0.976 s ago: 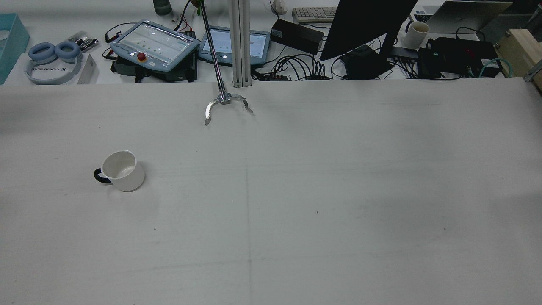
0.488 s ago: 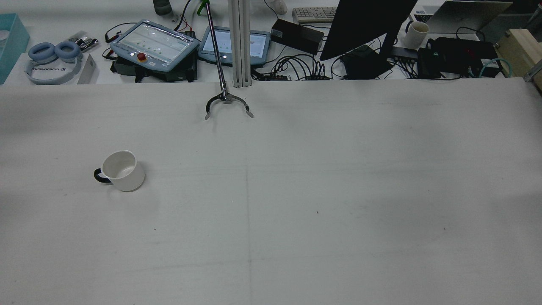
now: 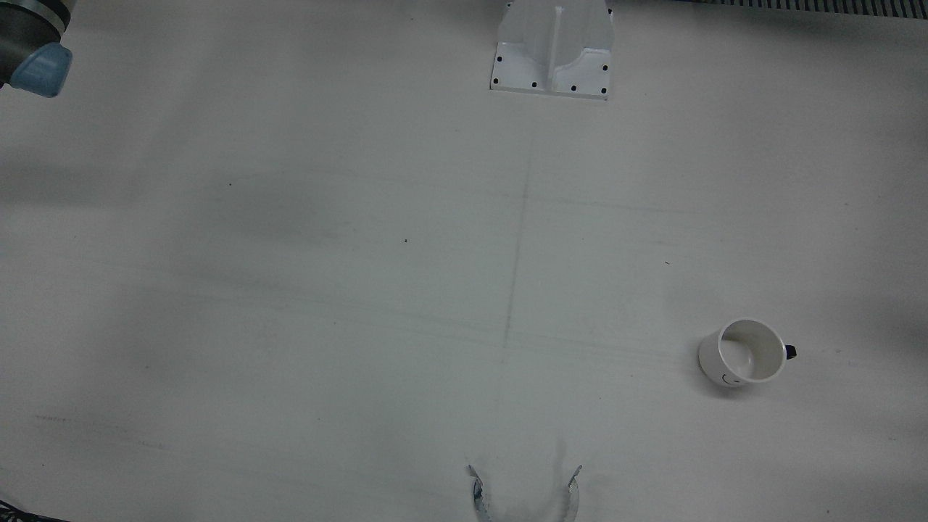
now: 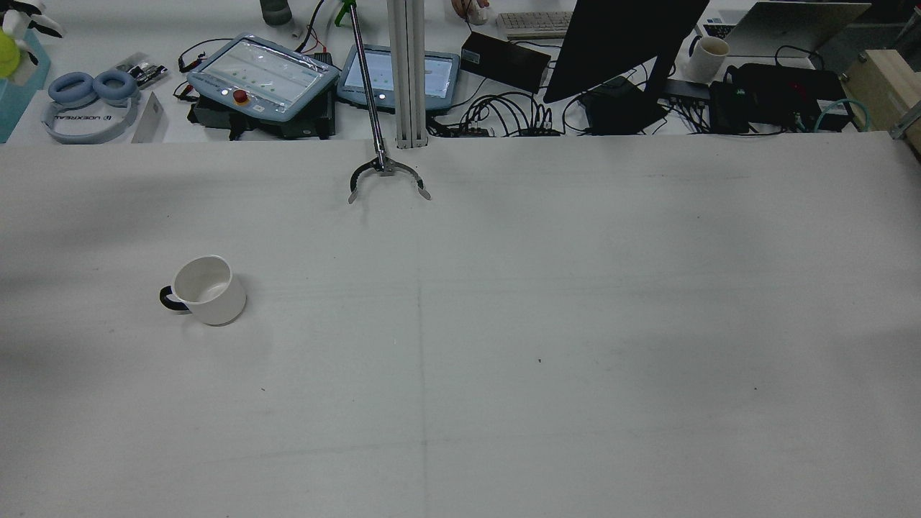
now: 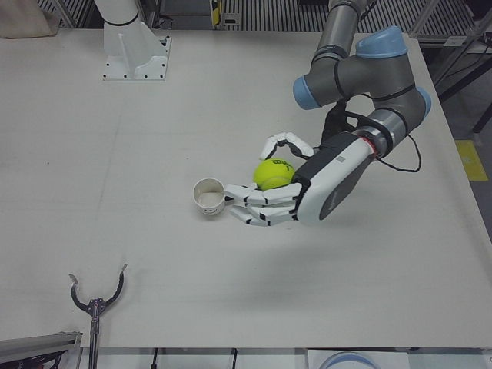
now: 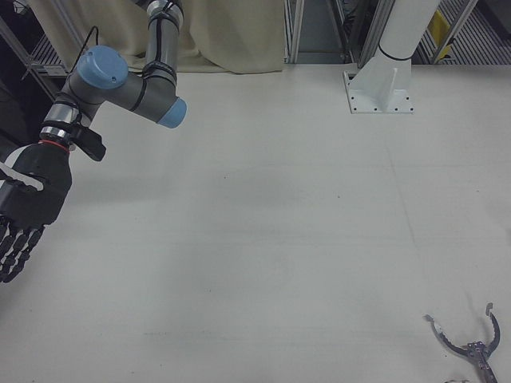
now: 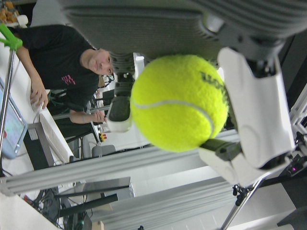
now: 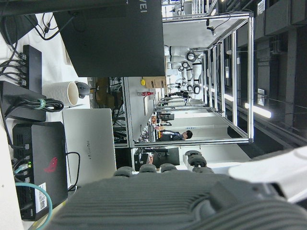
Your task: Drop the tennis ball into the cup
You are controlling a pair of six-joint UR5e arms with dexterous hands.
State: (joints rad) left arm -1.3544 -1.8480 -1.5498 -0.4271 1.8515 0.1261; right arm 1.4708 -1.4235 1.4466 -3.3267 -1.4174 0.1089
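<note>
Right now my left hand (image 5: 307, 188) cradles the tennis ball (image 5: 277, 174), fingers (image 5: 257, 215) curled under it and another pressing from above; in the left hand view the yellow-green ball (image 7: 179, 102) fills the middle of the frame, pinned between white finger pads (image 7: 254, 115). In the left-front view the hand hangs above the table, and the ball sits just beside the cup (image 5: 208, 196), a little to that view's right of it; I cannot tell its height over the rim. The cup (image 4: 209, 289) is white with a dark handle and stands upright on my left half of the table (image 4: 575, 324); from the front view its open mouth (image 3: 743, 352) looks up at the camera.

My right hand (image 6: 24, 211) hangs at the left edge of the right-front view, fingers (image 6: 12, 251) pointing down, straight and slightly apart, holding nothing.

The surface is a broad pale grey sheet with faint scuffs and a thin seam line down the middle. A metal grabber tool (image 4: 387, 176) lies at its far edge with its claws spread. Beyond the table sit two teach pendants (image 4: 262, 75), blue headphones (image 4: 92, 88), a dark monitor (image 4: 626, 43), a keyboard (image 4: 534, 24), a laptop (image 4: 799, 21), a second white mug (image 4: 707, 56) and tangled black cables (image 4: 504, 115). A white arm pedestal (image 3: 552, 47) is bolted at the near edge.
</note>
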